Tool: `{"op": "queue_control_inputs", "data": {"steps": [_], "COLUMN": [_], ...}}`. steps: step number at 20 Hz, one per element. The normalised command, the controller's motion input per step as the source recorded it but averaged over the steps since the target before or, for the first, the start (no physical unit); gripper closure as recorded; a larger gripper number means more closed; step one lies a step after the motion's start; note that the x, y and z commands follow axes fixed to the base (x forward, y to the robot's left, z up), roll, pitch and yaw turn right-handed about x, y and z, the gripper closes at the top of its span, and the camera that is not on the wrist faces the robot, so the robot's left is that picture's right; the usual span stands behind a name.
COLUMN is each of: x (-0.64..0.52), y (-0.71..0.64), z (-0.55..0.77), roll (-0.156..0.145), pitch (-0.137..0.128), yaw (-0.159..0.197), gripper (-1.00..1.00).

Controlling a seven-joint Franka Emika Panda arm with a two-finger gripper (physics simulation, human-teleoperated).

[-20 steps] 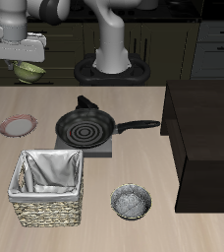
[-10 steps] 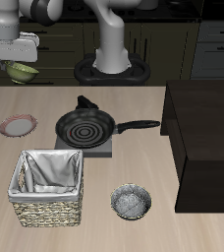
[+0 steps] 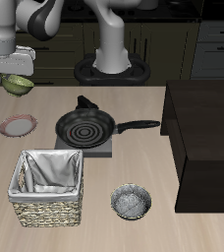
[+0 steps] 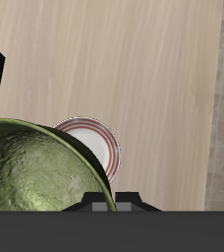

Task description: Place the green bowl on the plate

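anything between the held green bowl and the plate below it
Nothing: the green bowl hangs over the plate, only bare table around it in the wrist view.

The green bowl (image 4: pixel 40 167) has a mottled, slightly glossy glaze. The plate (image 4: pixel 96 144) looks smooth and ceramic. The table (image 3: pixel 134 128) is pale matt wood grain. The basket (image 3: pixel 48 204) is rough woven wicker lined with cloth.

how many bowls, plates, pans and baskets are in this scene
bowls: 2, the green bowl held up in the gripper and the grey-silver patterned bowl on the table
plates: 1, the plate
pans: 1, the black frying pan
baskets: 1, the woven basket
total: 5
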Motion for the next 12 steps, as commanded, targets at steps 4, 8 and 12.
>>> {"op": "queue_control_inputs", "data": {"steps": [4,8,12], "x": [0.13,0.06,-0.1], "y": [0.06,0.01,0.04], "z": [-0.27,-0.32,-0.24], "roll": [-0.01,0.002,0.008], "pitch": [0.027,0.041,0.025], "yaw": [0.043,0.017,0.0], "gripper": [1.0,1.0,1.0]}}
